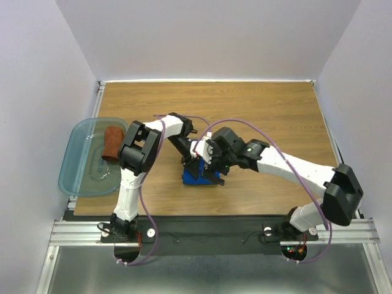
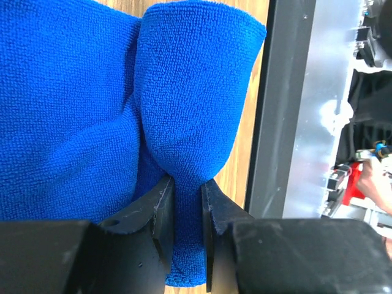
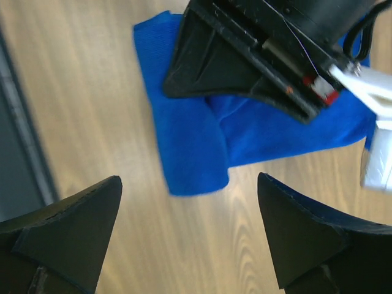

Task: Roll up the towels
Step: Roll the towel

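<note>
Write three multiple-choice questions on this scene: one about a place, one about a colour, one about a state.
1. Where lies the brown towel? A in the teal bin; B beside it; C in the right jaws.
2. Which colour has the towel in the left jaws? A brown; B blue; C white.
3. How stand the right jaws? A shut on cloth; B shut, empty; C open.
Key: A, it sits inside the bin; B, they pinch the blue towel; C, they stand wide apart.
</note>
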Tool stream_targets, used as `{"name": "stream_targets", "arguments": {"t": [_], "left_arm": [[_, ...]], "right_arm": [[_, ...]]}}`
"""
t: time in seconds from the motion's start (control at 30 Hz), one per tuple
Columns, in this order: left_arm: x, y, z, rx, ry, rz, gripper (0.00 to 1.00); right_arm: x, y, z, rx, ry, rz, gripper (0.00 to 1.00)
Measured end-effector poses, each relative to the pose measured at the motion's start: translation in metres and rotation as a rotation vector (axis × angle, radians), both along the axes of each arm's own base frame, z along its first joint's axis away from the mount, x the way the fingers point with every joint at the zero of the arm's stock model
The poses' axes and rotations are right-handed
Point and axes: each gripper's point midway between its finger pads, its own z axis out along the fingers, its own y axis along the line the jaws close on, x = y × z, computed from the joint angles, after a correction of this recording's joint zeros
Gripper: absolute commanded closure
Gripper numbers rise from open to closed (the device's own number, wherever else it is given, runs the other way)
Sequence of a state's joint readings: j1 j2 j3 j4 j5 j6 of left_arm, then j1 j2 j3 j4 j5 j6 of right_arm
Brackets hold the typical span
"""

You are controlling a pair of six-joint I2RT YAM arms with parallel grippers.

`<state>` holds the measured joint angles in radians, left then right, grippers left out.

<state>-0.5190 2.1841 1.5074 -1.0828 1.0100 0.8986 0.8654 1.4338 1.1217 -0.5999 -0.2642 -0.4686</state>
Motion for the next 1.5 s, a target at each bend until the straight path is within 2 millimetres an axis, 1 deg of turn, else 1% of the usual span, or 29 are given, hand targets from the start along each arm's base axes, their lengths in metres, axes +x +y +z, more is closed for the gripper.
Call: {"name": "stream_targets", "arguments": {"t": [0.1, 0.23, 0.27, 0.4, 0.5, 0.53, 0.57, 0.6, 0.63, 0.67, 0.7, 0.73, 0.8, 0.93, 1.07, 1.13, 1.2, 1.27, 1.3, 1.33, 1.37, 1.4, 1.43, 1.5], "left_arm": [[0.001, 0.001, 0.000, 0.002, 0.019, 0.007, 0.71], [0.002, 0.001, -0.001, 0.005, 0.041, 0.015, 0.69], [0.002, 0.001, -0.001, 0.006, 0.045, 0.017, 0.69], [0.004, 0.002, -0.001, 0.008, 0.052, 0.025, 0.69], [0.005, 0.003, -0.001, 0.007, 0.055, 0.029, 0.68], [0.006, 0.003, -0.001, 0.006, 0.055, 0.029, 0.67], [0.006, 0.003, -0.001, 0.005, 0.054, 0.030, 0.66], [0.006, 0.003, -0.001, 0.004, 0.053, 0.030, 0.63], [0.006, 0.003, -0.002, 0.003, 0.051, 0.029, 0.55], [0.007, 0.003, -0.002, 0.001, 0.048, 0.028, 0.51], [0.007, 0.004, -0.001, -0.002, 0.046, 0.029, 0.48], [0.008, 0.004, -0.001, -0.004, 0.044, 0.029, 0.47], [0.009, 0.004, 0.001, -0.008, 0.036, 0.030, 0.43], [0.018, 0.008, 0.004, -0.012, -0.050, 0.008, 0.38], [0.036, 0.021, 0.009, 0.005, -0.177, -0.002, 0.34], [0.054, 0.034, 0.016, 0.020, -0.267, 0.017, 0.31], [0.077, 0.050, 0.025, 0.043, -0.388, 0.048, 0.31], [0.101, 0.068, 0.040, 0.059, -0.505, 0.103, 0.30], [0.116, 0.079, 0.050, 0.073, -0.575, 0.147, 0.29], [0.127, 0.088, 0.060, 0.077, -0.630, 0.186, 0.22], [0.145, 0.102, 0.074, 0.081, -0.710, 0.262, 0.12], [0.153, 0.110, 0.083, 0.084, -0.762, 0.305, 0.01], [0.164, 0.128, 0.101, 0.099, -0.852, 0.388, 0.01], [0.170, 0.148, 0.136, 0.103, -0.997, 0.489, 0.01]], "right_arm": [[0.006, 0.016, -0.018, -0.041, -0.077, 0.027, 0.09], [0.003, 0.032, -0.034, -0.064, -0.133, 0.075, 0.11], [0.000, 0.037, -0.041, -0.073, -0.145, 0.096, 0.11], [-0.009, 0.041, -0.064, -0.115, -0.163, 0.142, 0.16], [-0.006, 0.041, -0.080, -0.142, -0.179, 0.151, 0.24], [-0.005, 0.040, -0.087, -0.153, -0.185, 0.152, 0.43], [-0.003, 0.039, -0.092, -0.162, -0.193, 0.156, 0.53], [-0.001, 0.038, -0.095, -0.168, -0.206, 0.148, 0.61], [0.003, 0.040, -0.095, -0.165, -0.223, 0.144, 0.67], [0.005, 0.041, -0.094, -0.156, -0.231, 0.138, 0.79], [0.007, 0.042, -0.093, -0.150, -0.232, 0.131, 0.93], [0.007, 0.042, -0.093, -0.146, -0.232, 0.130, 1.00], [0.006, 0.042, -0.093, -0.140, -0.224, 0.123, 0.99], [0.003, 0.044, -0.094, -0.124, -0.196, 0.113, 0.99], [0.001, 0.045, -0.093, -0.083, -0.131, 0.096, 1.00], [0.000, 0.044, -0.092, -0.063, -0.093, 0.089, 0.99], [-0.006, 0.041, -0.092, -0.052, -0.041, 0.087, 0.99], [-0.012, 0.039, -0.092, -0.042, 0.006, 0.087, 0.99], [-0.015, 0.037, -0.092, -0.035, 0.039, 0.087, 1.00], [-0.016, 0.037, -0.091, -0.030, 0.063, 0.084, 0.99], [-0.017, 0.035, -0.089, -0.021, 0.101, 0.075, 1.00], [-0.022, 0.033, -0.088, -0.012, 0.151, 0.072, 0.99], [-0.022, 0.032, -0.088, -0.009, 0.181, 0.064, 0.99], [-0.022, 0.031, -0.087, 0.007, 0.251, 0.051, 0.99]]}}
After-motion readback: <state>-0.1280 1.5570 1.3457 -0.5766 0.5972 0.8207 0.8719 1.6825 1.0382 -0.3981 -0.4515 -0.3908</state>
